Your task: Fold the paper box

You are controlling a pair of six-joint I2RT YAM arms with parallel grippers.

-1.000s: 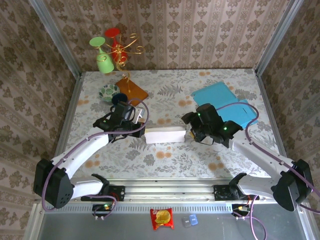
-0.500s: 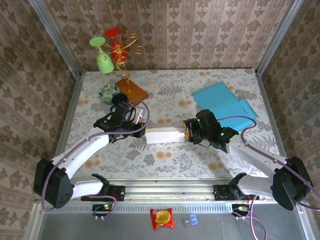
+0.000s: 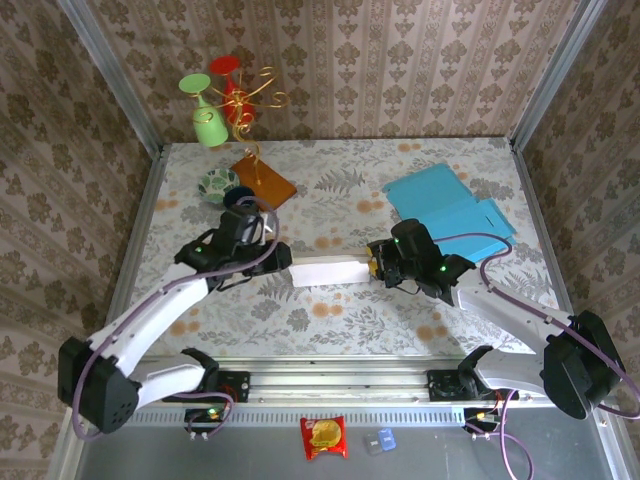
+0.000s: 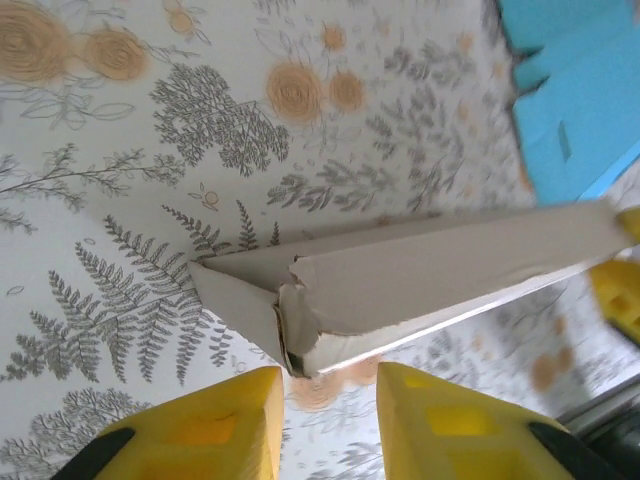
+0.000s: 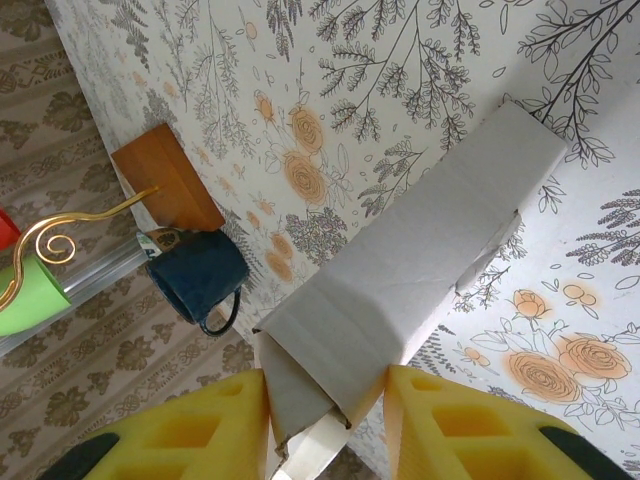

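Jaws of the right gripper (image 5: 325, 392) seemed pinched on the right end of the paper box (image 3: 328, 270), lying mid-table (image 3: 400, 320). Left gripper (image 4: 328, 390) jaws stood parted just short of its left end. Both arms stretched forward and inward.

box (image 3: 330, 270): off-white card
fingers (image 5: 190, 435): yellow
table (image 3: 300, 322): pale, grey ferns, orange flowers
sheet (image 3: 440, 195): blue, beyond right pincer (image 3: 378, 268)
mug (image 5: 195, 275): dark blue
walls (image 3: 400, 60): beige damask

Long white paper box (image 3: 330, 270), lying flat, end flaps loose
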